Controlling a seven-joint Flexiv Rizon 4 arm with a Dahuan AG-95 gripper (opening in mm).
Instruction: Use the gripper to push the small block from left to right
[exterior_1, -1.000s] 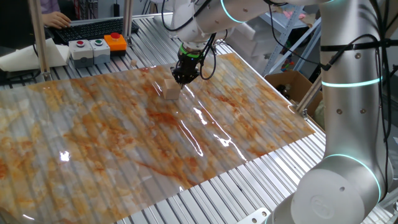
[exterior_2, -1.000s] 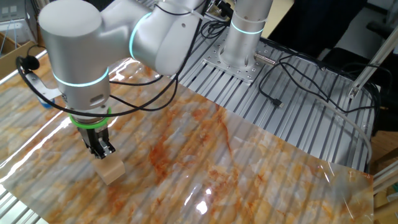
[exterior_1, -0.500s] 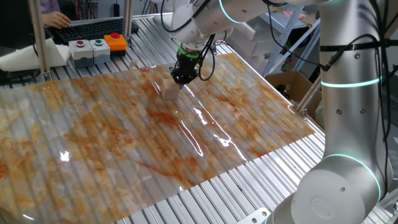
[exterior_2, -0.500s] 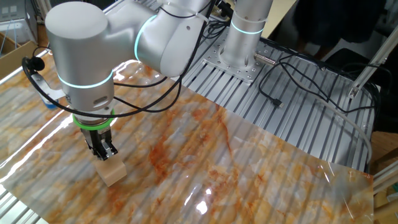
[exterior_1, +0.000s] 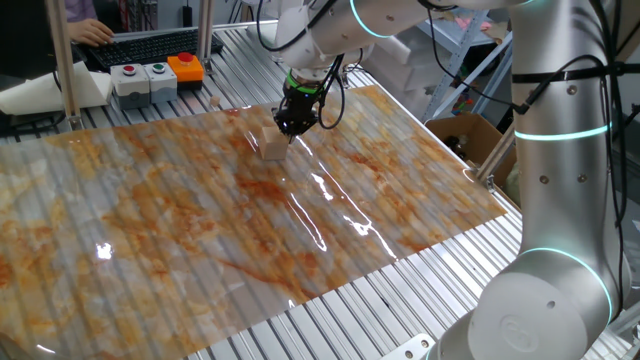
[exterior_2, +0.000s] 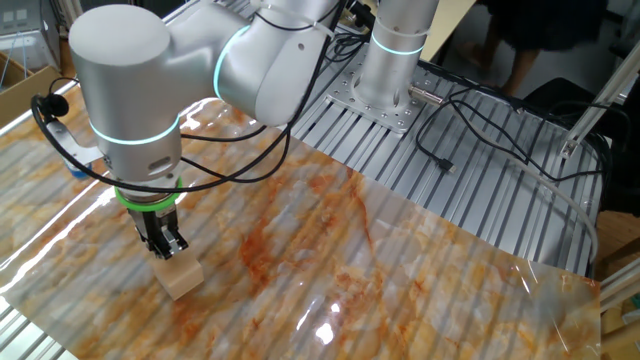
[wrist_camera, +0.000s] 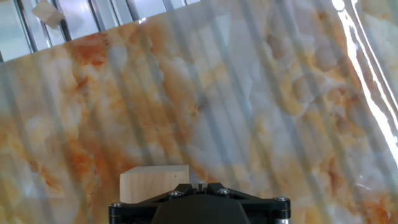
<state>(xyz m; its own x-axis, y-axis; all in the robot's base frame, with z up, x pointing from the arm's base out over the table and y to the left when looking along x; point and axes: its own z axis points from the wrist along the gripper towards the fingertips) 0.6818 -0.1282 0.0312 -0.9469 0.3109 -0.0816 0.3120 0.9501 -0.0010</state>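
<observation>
The small block (exterior_1: 274, 146) is a pale tan wooden cube on the marbled orange-and-white sheet (exterior_1: 180, 230). It also shows in the other fixed view (exterior_2: 181, 277) and at the bottom of the hand view (wrist_camera: 154, 183). My gripper (exterior_1: 291, 126), black fingers under a green ring, stands low over the sheet with its tips against the block's side; it shows in the other fixed view (exterior_2: 164, 244) just behind the block. In the hand view the gripper (wrist_camera: 200, 185) has its fingers pressed together with nothing between them.
A grey button box (exterior_1: 142, 78) with red, green and orange buttons stands at the far edge on the slatted aluminium table (exterior_1: 360, 320). A person's hand rests on a keyboard (exterior_1: 140, 45). A cardboard box (exterior_1: 466, 135) sits right. Cables (exterior_2: 470, 150) lie by the arm's base.
Almost nothing: the gripper and block hold nearly the same place, after a slight shift of arm and block across the sheet a second ago.
</observation>
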